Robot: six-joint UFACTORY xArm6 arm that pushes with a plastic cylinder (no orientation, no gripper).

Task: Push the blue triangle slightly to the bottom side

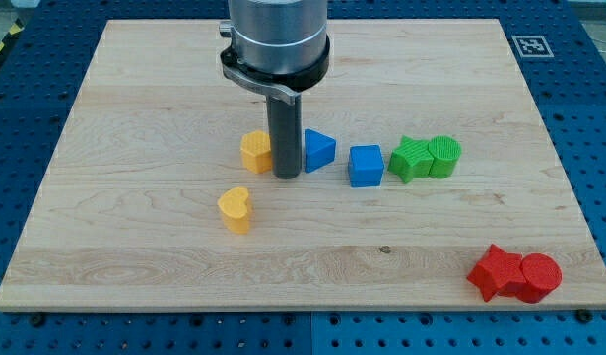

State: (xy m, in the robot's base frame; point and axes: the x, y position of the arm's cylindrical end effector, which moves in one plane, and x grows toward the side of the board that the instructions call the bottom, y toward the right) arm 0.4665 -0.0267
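yellow hexagon (254, 150), yellow heart (235, 208); blue cube (366, 166); green pair (426, 158), red pair (514, 274)

The counter (135, 227) is pale, matt, grained wood. The blue triangle (319, 150) and yellow heart (235, 208) look like matt ridged plastic; the rod's collar (278, 39) is brushed metal.

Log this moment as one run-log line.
my tip: between yellow block and blue triangle, just off triangle's left | triangle: in row | push down: not evident
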